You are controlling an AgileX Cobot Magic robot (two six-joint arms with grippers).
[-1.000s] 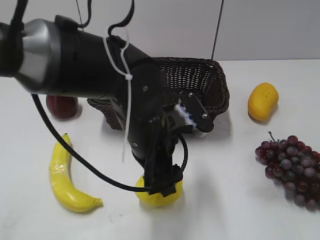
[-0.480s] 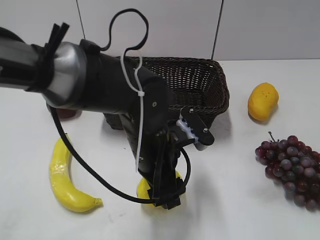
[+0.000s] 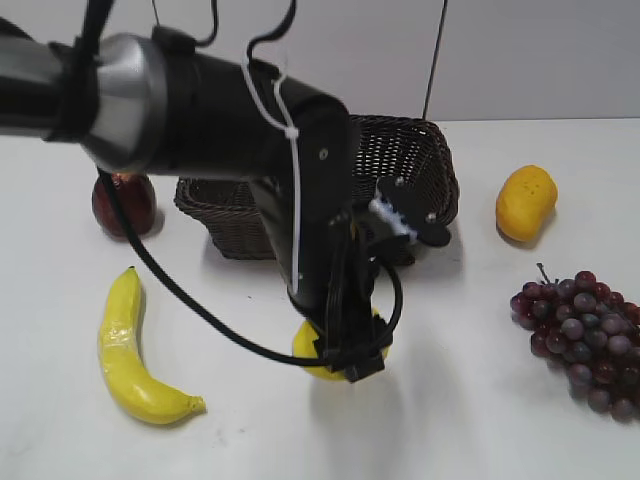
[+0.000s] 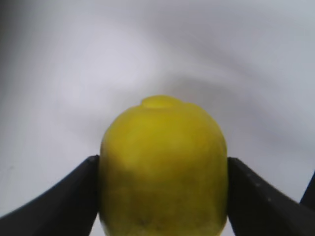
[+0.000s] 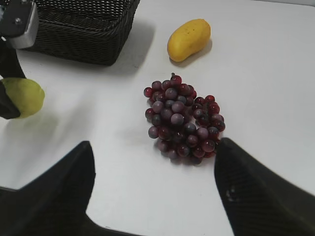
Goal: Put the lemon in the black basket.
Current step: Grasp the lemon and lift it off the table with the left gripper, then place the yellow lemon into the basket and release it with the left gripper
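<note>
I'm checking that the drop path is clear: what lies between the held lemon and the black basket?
Only bare white table separates the lemon from the black basket in the right wrist view. The left end effector grips the lemon.

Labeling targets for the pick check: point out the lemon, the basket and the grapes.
lemon (image 4: 162,167): left wrist view, middle of its skin between the fingers.
basket (image 3: 410,165): exterior view, right woven wall.
grapes (image 5: 181,119): right wrist view, center of the bunch.
</note>
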